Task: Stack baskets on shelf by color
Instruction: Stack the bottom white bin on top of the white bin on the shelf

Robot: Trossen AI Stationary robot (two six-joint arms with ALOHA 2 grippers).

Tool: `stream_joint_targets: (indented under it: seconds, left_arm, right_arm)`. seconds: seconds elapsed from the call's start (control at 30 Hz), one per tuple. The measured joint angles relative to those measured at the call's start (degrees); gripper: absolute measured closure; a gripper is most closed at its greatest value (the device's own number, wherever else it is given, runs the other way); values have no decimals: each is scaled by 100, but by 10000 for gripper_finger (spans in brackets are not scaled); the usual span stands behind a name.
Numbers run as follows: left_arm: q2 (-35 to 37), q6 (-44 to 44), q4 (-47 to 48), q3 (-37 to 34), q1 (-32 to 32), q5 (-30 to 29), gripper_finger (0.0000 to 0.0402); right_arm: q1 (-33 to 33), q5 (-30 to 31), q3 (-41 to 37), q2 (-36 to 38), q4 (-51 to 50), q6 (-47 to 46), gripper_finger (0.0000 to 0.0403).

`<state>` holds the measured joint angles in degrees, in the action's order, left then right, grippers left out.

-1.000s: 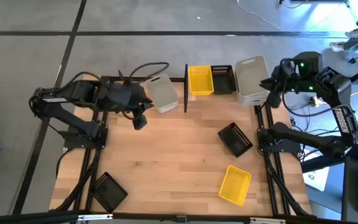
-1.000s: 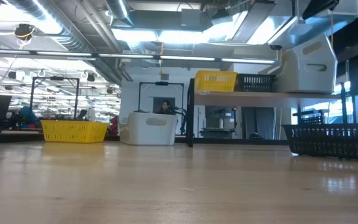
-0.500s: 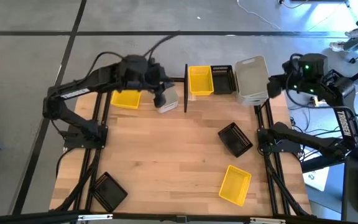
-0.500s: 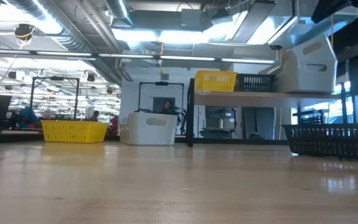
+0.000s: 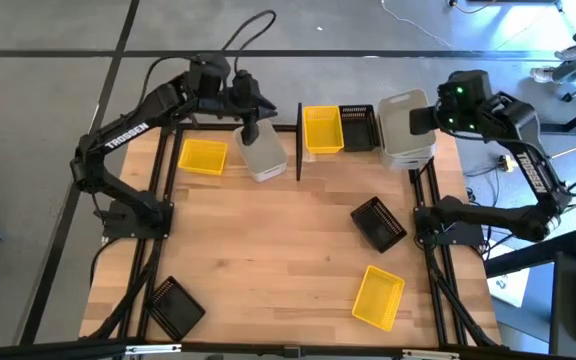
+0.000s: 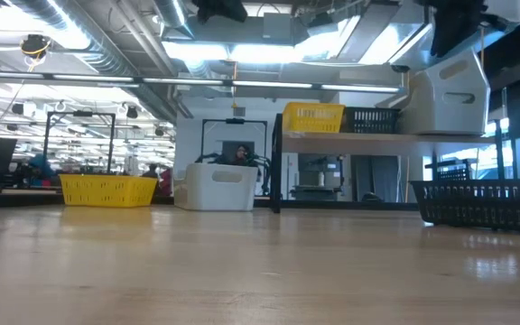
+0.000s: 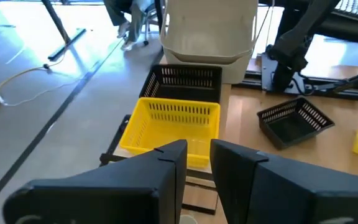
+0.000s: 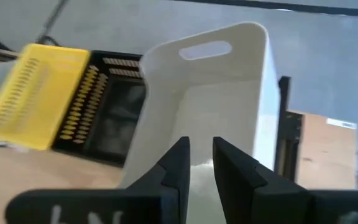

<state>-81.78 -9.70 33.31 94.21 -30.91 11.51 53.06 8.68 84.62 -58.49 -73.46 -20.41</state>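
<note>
Three baskets are seen on the shelf (image 5: 363,152) at 12 o'clock: yellow (image 5: 321,130), black (image 5: 357,127), whitish (image 5: 404,128). Left gripper (image 5: 251,127) hangs over a whitish basket (image 5: 264,155) on the table at 11 o'clock, fingers nearly pressed together, nothing pinched. Right gripper (image 8: 197,163) hovers above the shelved whitish basket, narrowly parted, empty. For a sound pick, one finger should be lowered inside a wall, then closed squarely.

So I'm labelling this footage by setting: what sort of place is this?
Most likely a robotics lab or open workshop hall. Exposed ceiling ducts run overhead, more framed work rigs stand in the background, and two dark arms work over a wooden table with sorting baskets.
</note>
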Motion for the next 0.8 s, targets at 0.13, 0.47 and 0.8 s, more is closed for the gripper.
stream_joint_targets:
  seconds: [0.13, 0.47, 0.8]
  left_arm:
    - [7, 10, -8, 2, -166, 45, 339]
    - [7, 196, -10, 2, -237, 24, 339]
    - [-123, 355, -55, 2, -235, 19, 339]
  right_arm:
    - [0, 350, 0, -105, 3, 119, 336]
    - [0, 360, 622, -136, 166, -34, 336]
    - [2, 516, 1487, -738, -956, -338, 336]
